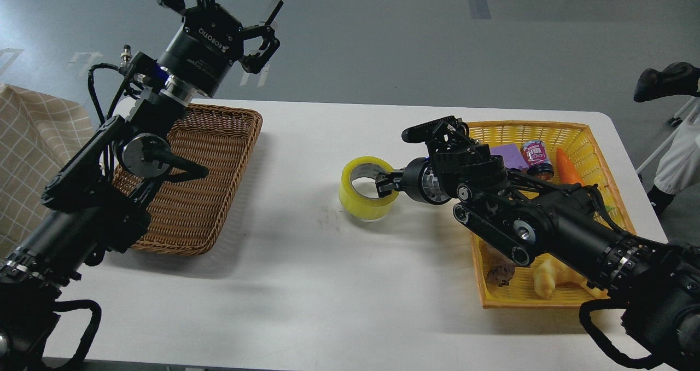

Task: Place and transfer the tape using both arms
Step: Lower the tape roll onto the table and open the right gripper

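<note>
Fingers (383, 184) of the right gripper (387, 187) are closed over the near-right wall of the tape (367, 195), one tip inside the core ring, the rest of the hand outside it. Tape stands with its hole facing up and slightly toward the camera, resting on the white table (306, 272) about midway between the two baskets, clear of both.

Nearest the camera: the thick right arm (552, 229) enters from the lower right and crosses over the yellow basket (547, 300). Under and beside it in that basket, near end: a pale yellow bread-like item (547, 283) and a small dark speckled object (500, 274), partly hidden, identity unclear. Far end of the same basket: a purple block (508, 155), a small can with a pink label (538, 157), upright, and an orange carrot-shaped item (567, 167), all close together.

Left arm (98, 196) comes in from the lower left and rises over the brown wicker basket (202, 190), which sits at the table's left side, well apart from the tape. Left gripper (219, 10) is raised high above the far edge of that basket, fingers spread wide, holding nothing.

Checked cloth (33, 146) lies at the far left edge. Beyond the table: grey floor, and a person's dark shoe (664, 81) at the far right.
</note>
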Tool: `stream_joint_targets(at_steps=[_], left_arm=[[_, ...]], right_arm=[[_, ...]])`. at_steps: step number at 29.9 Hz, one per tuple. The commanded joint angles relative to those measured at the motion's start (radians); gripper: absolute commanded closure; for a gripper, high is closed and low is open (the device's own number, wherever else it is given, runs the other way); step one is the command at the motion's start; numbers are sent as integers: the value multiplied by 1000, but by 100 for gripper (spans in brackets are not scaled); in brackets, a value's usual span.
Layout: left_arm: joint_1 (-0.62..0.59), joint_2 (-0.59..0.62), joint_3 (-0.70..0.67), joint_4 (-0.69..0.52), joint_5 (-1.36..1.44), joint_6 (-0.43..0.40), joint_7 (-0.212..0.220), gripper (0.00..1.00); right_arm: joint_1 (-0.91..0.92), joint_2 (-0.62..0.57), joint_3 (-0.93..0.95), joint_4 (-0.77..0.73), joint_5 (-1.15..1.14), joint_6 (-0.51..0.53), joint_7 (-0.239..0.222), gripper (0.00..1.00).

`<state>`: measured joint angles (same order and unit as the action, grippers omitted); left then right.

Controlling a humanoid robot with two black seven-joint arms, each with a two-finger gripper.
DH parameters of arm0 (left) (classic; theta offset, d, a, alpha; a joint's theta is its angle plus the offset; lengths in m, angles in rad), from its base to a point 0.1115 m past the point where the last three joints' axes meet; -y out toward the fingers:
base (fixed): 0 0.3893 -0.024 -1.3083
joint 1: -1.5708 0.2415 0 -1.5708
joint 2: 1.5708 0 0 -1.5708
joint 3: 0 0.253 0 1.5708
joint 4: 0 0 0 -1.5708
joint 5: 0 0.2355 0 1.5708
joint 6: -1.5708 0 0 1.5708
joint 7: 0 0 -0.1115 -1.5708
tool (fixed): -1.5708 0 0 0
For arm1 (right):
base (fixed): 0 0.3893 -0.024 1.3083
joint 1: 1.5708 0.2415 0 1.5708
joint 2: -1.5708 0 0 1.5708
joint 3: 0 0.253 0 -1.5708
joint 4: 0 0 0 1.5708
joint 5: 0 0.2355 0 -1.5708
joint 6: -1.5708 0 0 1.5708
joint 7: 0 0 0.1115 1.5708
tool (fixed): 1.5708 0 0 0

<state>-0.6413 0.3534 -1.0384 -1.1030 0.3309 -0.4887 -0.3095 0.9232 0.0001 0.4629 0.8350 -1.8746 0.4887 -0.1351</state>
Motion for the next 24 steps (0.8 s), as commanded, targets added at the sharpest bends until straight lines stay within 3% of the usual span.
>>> stream_joint_targets(at_steps=[1, 23, 24], left_arm=[[0, 1, 0, 0, -1, 0, 0, 2], [2, 4, 0, -1, -1, 0, 0, 2], [2, 4, 0, -1, -1, 0, 0, 2]], right_arm=[[2, 0, -15, -4, 0, 0, 0, 100], [2, 0, -55, -2, 2, 0, 0, 100], [2, 0, -55, -2, 2, 0, 0, 96]])
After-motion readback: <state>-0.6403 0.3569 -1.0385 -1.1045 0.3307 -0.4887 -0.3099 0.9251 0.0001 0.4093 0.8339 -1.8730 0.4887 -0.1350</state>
